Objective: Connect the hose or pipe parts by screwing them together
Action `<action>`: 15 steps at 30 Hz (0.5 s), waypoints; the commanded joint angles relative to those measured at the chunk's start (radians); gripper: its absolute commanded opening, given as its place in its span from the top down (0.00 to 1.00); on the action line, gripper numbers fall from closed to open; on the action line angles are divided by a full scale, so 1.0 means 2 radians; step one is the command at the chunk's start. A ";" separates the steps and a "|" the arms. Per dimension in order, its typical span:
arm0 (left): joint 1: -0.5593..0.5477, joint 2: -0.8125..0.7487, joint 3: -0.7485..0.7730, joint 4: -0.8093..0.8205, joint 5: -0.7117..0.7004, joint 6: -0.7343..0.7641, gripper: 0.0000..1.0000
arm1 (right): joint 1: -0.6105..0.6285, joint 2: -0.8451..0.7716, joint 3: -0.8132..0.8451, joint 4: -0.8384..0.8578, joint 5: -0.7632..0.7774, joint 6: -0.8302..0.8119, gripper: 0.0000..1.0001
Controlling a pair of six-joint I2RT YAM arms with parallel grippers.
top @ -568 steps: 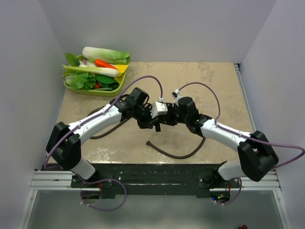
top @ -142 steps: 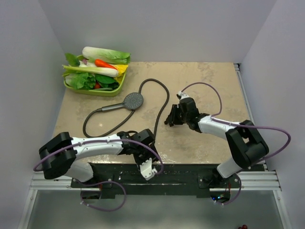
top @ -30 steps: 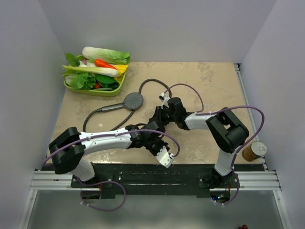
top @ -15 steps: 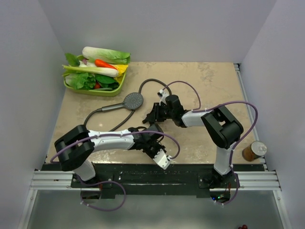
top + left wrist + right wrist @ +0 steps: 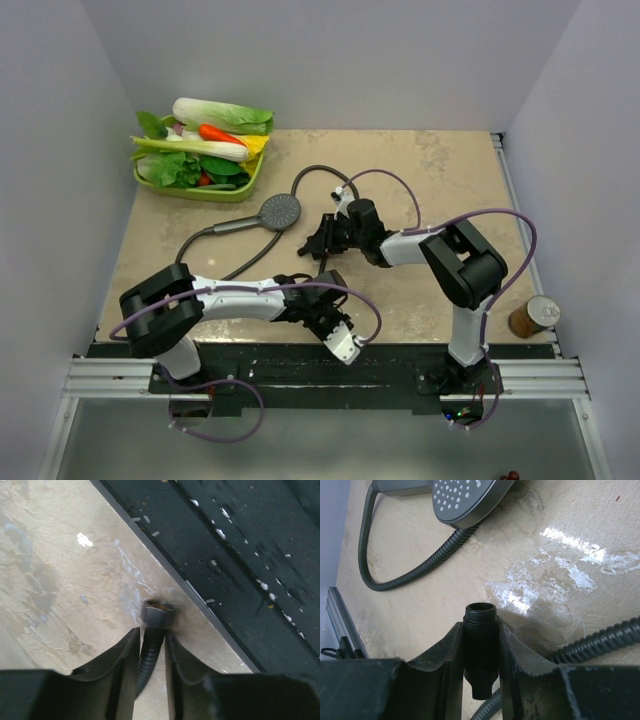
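Note:
The dark grey shower head point(image 5: 280, 210) lies face up at mid-table, and its round face point(image 5: 467, 500) fills the top of the right wrist view. Its thin dark hose point(image 5: 320, 172) loops round behind it. My right gripper point(image 5: 322, 243) hangs just right of the head, shut on a short black threaded fitting point(image 5: 480, 615) that sticks up between the fingers point(image 5: 457, 645). My left gripper point(image 5: 335, 322) is low at the table's front edge. It is partly open over the hose point(image 5: 149, 652) just behind its end nut point(image 5: 159, 614), which rests on the tabletop.
A green tray of toy vegetables point(image 5: 195, 165) stands at the back left. The black front rail point(image 5: 240, 555) runs right beside the hose nut. A brown can point(image 5: 535, 315) sits on the table's front right corner. Purple cables point(image 5: 400, 185) arch over both arms. More hose point(image 5: 600, 640) lies under my right gripper.
My right gripper has drawn a little left toward the shower head with the fitting. My left wrist has moved down toward the front edge, still around the hose end.

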 commanded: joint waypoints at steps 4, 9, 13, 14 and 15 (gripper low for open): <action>-0.010 0.012 -0.003 0.021 0.011 -0.005 0.58 | 0.007 0.037 -0.018 -0.069 0.038 -0.018 1.00; -0.011 0.013 -0.005 0.015 0.012 0.001 0.57 | 0.006 0.039 -0.020 -0.063 0.036 -0.015 1.00; -0.019 0.010 -0.006 0.007 0.013 0.006 0.56 | 0.006 0.041 -0.020 -0.060 0.036 -0.013 1.00; -0.023 0.009 -0.006 0.003 0.015 0.008 0.56 | 0.006 0.042 -0.019 -0.060 0.036 -0.012 1.00; -0.025 0.009 -0.005 -0.001 0.017 0.010 0.56 | 0.006 0.044 -0.019 -0.061 0.036 -0.012 1.00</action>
